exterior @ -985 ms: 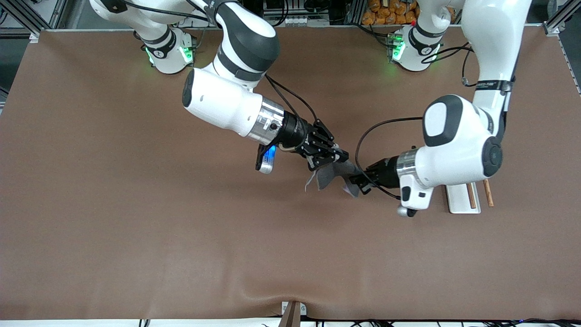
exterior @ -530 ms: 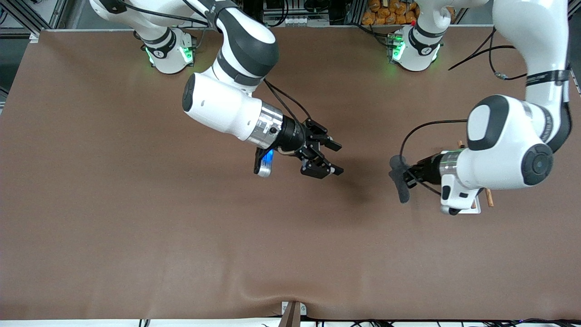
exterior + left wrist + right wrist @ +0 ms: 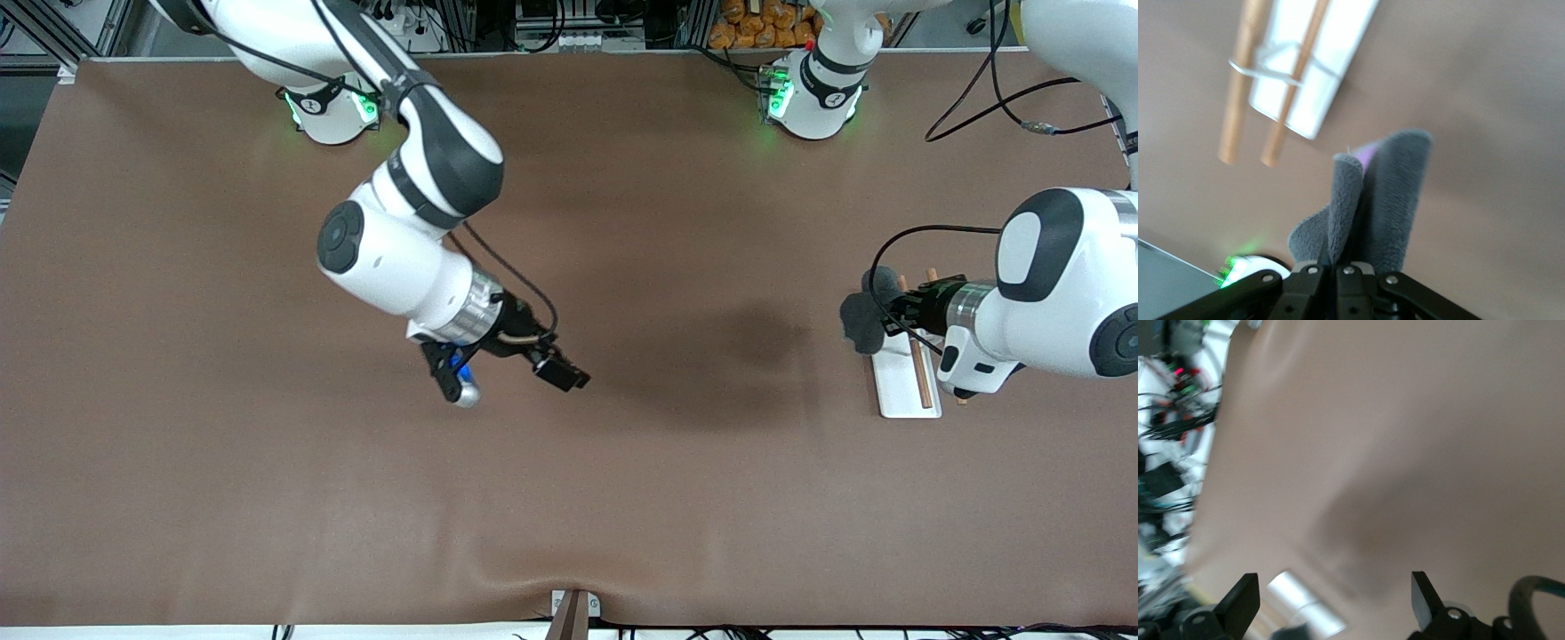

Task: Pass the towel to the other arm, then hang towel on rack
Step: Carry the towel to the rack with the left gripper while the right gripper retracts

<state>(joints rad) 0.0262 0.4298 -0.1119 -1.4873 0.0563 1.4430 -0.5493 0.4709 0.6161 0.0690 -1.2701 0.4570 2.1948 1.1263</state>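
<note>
1. Two arms were seen over the brown table (image 3: 267, 498), each reaching from its base at the edge farthest from the front camera.
2. Left gripper (image 3: 896, 311) — held up in the air over the end of the rack (image 3: 905, 384) that lies farther from the front camera. Its fingers (image 3: 1313, 269) were pressed together on the towel (image 3: 862, 322), as shown in the left wrist view.
3. Towel: clamped at one edge and carried off the table. It was folded into upright dark grey lobes, with a sliver of purple showing between the folds (image 3: 1368, 150). From the front it was seen as a dark grey bunch beside the rack's top end.
4. Rack: found on the table toward the left arm's end. A white base plate (image 3: 1313, 67) was noted, with two thin light-brown rods (image 3: 1295, 83) lying parallel and a thin wire (image 3: 1275, 75) looped across them. No cloth was seen on the rods.
5. Right gripper (image 3: 560, 373) — held over bare table near the middle, well apart from the towel and rack. Its fingers (image 3: 1241, 603) were spread wide with nothing between them.
</note>
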